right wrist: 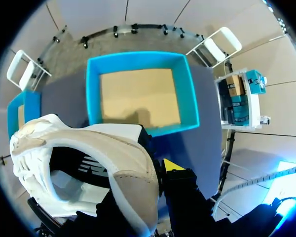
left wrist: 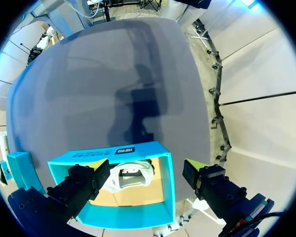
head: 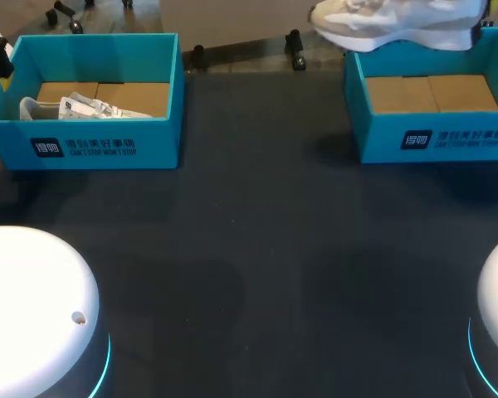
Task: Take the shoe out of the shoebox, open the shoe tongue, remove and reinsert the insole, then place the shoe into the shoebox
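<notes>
The white sneaker (right wrist: 103, 140), long axis 9-to-3 o'clock, is pinched by the right tool (right wrist: 150, 173); the shoebox (right wrist: 138, 61) is seen at its 12 o'clock. The left tool (left wrist: 147, 168) is spread.

Head view shares left shoebox (head: 108, 149) and right shoebox (head: 436, 137) with downward wrist views.

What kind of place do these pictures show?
Probably a robot test bench for shoe handling: a dark table, a left shoebox with a shoe inside, and a white shoe held up near the right shoebox.
</notes>
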You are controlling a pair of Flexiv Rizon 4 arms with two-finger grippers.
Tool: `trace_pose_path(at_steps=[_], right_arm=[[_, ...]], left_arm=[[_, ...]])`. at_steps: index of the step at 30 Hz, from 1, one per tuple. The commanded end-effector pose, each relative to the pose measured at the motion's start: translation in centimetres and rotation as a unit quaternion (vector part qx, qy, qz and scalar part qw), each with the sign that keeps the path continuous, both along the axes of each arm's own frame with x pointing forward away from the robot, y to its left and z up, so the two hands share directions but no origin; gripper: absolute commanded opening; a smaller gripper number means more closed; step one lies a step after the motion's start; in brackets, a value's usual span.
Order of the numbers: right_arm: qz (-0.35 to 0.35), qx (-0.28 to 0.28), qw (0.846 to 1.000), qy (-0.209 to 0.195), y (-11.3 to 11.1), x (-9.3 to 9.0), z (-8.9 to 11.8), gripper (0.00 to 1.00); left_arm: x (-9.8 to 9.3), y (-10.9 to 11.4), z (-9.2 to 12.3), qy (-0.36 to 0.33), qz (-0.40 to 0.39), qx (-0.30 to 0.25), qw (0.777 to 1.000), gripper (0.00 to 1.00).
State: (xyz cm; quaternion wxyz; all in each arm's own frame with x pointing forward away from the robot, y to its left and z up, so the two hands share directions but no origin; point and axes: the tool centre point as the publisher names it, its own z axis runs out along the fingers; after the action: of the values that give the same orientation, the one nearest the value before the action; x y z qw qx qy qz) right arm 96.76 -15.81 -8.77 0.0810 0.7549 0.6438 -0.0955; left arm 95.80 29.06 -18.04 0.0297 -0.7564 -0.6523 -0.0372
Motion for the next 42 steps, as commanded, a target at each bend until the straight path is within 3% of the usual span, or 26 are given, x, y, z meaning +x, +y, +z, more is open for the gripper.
trace_pose_path(at_steps=[1,9,21,33,42], right_arm=[[0.013,-0.014,0.999,-0.036,3.4,-2.8,0.2,0.0],[0.029,-0.012,0.999,-0.042,8.0,-7.1,-0.4,0.0],[0.042,-0.008,0.999,-0.03,10.9,-13.7,-3.0,0.0],[0.049,-0.002,0.998,-0.033,13.4,-18.0,-5.8,0.0],[0.041,0.021,0.998,-0.037,15.0,-19.9,-8.6,0.0]], left_arm=[[-0.1,0.0,0.1,-0.001,0.0,0.001,1.0,1.0],[-0.1,0.0,0.1,-0.001,0.0,0.001,1.0,1.0],[-0.1,0.0,0.1,-0.001,0.0,0.001,1.0,1.0],[-0.1,0.0,0.1,-0.001,0.0,0.001,1.0,1.0],[-0.1,0.0,0.1,-0.001,0.0,0.001,1.0,1.0]])
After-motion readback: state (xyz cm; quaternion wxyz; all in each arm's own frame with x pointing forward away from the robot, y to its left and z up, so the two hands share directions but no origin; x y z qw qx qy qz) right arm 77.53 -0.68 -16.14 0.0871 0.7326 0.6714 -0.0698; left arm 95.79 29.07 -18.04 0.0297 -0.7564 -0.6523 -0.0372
